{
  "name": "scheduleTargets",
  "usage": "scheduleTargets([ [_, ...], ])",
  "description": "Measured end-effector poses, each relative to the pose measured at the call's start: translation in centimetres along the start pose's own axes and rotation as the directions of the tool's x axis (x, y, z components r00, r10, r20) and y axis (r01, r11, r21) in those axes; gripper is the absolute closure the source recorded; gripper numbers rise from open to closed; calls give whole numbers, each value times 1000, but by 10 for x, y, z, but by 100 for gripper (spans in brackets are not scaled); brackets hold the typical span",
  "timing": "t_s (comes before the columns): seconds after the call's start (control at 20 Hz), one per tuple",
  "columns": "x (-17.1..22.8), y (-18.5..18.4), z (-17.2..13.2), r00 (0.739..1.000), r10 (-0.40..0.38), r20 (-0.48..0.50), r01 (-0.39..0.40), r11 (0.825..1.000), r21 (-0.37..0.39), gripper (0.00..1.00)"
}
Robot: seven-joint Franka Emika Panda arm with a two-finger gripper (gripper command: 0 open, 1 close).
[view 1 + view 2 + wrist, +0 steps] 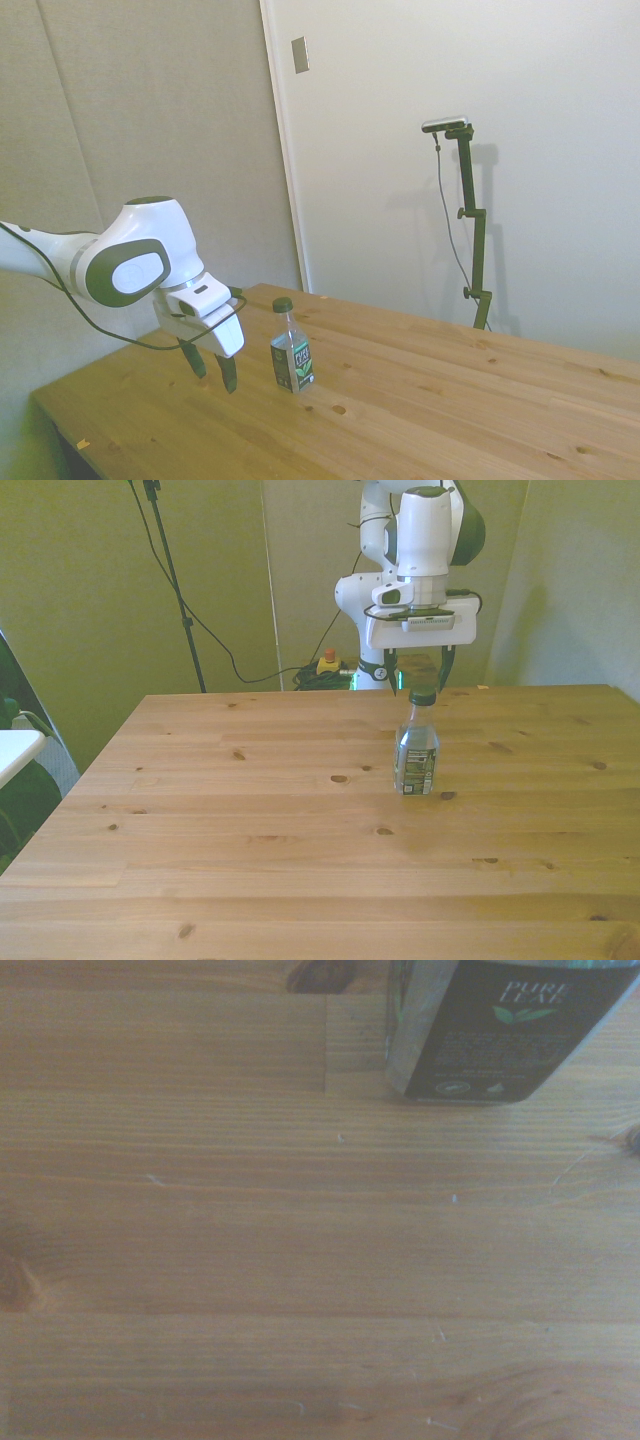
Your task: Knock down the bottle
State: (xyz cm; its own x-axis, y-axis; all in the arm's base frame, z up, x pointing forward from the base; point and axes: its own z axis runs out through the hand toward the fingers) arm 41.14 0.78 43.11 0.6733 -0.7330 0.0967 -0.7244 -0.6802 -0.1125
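the bottle (291, 348) stands upright on the worktop (450, 400), cap on, dark label facing the wrist view. my tool (212, 368) hangs low just beside it, on the robot-base side, fingers spread apart and holding nothing; i see no contact yet. in the front view the tool sits directly behind the bottle's neck. to do the step well, i judge i should drive the tool straight at the bottle's upper half, above the label, so it tips rather than slides. keep the fingertips off the worktop. an off-centre push risks spinning the bottle instead of toppling it.
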Motion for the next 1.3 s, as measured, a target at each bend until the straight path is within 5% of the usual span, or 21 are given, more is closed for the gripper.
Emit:
scheduleTargets([
  [0.1,0,0,0,1000,-1,0,1,1000,-1,0],
  [0.15,0,0,0,1000,0,-2,0,1000,-1,100],
  [0.65,35,-8,-37,997,60,-58,-58,998,34,100],
  [1.3,70,-37,-24,984,155,-91,-153,988,29,100],
])
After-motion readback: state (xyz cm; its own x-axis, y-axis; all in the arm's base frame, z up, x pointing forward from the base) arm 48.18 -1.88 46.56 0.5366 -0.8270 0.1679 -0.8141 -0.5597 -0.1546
